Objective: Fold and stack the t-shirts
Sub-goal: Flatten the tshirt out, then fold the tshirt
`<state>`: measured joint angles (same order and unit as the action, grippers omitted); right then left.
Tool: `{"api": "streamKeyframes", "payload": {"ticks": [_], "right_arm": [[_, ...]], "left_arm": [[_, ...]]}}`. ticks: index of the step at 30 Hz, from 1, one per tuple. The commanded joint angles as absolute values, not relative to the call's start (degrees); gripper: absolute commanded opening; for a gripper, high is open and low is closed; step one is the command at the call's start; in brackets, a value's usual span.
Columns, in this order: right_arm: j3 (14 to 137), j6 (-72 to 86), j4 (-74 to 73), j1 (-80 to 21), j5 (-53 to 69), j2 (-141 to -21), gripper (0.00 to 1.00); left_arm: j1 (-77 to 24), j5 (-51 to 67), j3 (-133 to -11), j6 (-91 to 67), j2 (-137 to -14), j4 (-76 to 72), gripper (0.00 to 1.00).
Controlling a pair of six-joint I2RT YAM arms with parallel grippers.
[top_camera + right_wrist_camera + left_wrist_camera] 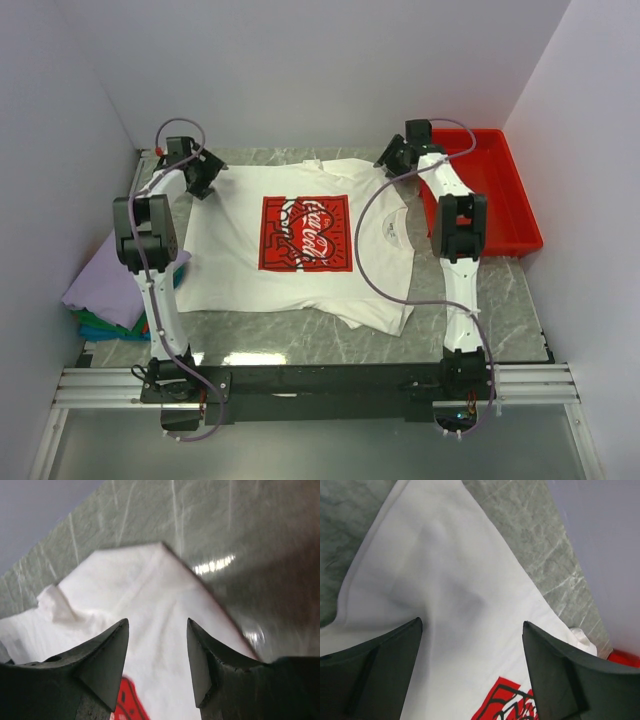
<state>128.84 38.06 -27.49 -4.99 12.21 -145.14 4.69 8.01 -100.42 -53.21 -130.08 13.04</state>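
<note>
— White tee [300,285] is lying spread flat in the middle of the grey marbled table [480,310], red chest print [305,232] facing up. Are you noting the grippers?

— Noting. The left gripper [205,178] is hanging over the far left corner of the cloth, the right gripper [398,158] over the far right corner. Both sets of jaws are standing spread with nothing pinched; the wrist views are showing only white fabric below the gaps.

— What step are we watching, you reckon?

— Looks to me like the start of a fold, taking both far corners at once. To do it well, I'd say each arm should be coming down right at its corner, not inboard, with one finger sliding under the hem so the pinch is catching the shirt's full thickness. Then both should be lifting evenly so the cloth isn't skewing.

— Anything rumpled?

— The near right edge is doubling over itself a little. Probably worth smoothing.

— And around it?

— The folded stack [105,290], lavender on top with green and blue peeking out beneath, is sitting at the left table edge. The red tray [525,215] is sitting far right, near that corner.
</note>
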Motion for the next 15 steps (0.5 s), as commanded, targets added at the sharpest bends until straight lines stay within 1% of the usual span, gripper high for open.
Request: {"api": "streamKeyframes", "payload": {"ticks": [1, 2, 3, 4, 5, 6, 7, 8, 9, 10, 11, 13, 15], "right_arm": [[123.51, 33.31, -29.36, -5.97, 9.86, -129.14, 0.57], [117.13, 33.22, -28.57, -6.24, 9.32, -126.41, 0.57], [113.24, 33.40, -27.52, -7.02, 9.14, -120.73, 0.57], [109.29, 33.40, -26.73, -7.29, 8.79, -117.63, 0.57], [101.42, 33.57, -26.02, -7.64, 8.27, -114.64, 0.56], [97.16, 34.27, -23.75, -8.52, 7.91, -108.87, 0.56], [93.03, 34.54, -22.51, -8.96, 7.91, -105.85, 0.56], [85.42, 34.63, -21.19, -9.66, 7.91, -103.04, 0.56], [81.51, 35.15, -18.83, -10.45, 7.65, -97.70, 0.56], [77.73, 35.42, -17.68, -11.07, 7.47, -95.04, 0.55], [71.00, 35.51, -16.27, -11.42, 7.56, -92.75, 0.55], [65.42, 36.56, -13.80, -12.21, 6.77, -87.20, 0.54], [59.43, 36.74, -12.31, -12.48, 5.90, -83.77, 0.51]], "left_arm": [[4.66, 8.54, -95.57, -52.55, -119.64, 10.11, 0.86], [4.40, 6.79, -93.97, -53.08, -115.79, 12.46, 0.83], [3.70, 2.77, -92.39, -54.57, -113.75, 14.13, 0.80], [3.34, 1.68, -87.76, -55.01, -111.47, 14.76, 0.78], [2.90, 0.71, -84.84, -55.45, -107.01, 14.94, 0.76], [2.03, 0.27, -81.77, -56.24, -104.53, 15.03, 0.72], [1.59, -3.22, -75.30, -57.99, -101.89, 15.03, 0.70], [1.15, -4.38, -71.75, -58.53, -96.56, 14.33, 0.69], [0.36, -5.70, -68.59, -60.10, -93.89, 14.07, 0.66], [0.35, -7.19, -63.07, -60.99, -91.43, 14.41, 0.65], [0.26, -9.30, -60.41, -61.43, -86.79, 14.33, 0.65], [-1.32, -10.02, -53.83, -61.79, -82.99, 13.71, 0.65], [-2.37, -11.59, -50.73, -61.18, -78.59, 14.14, 0.64]]}}
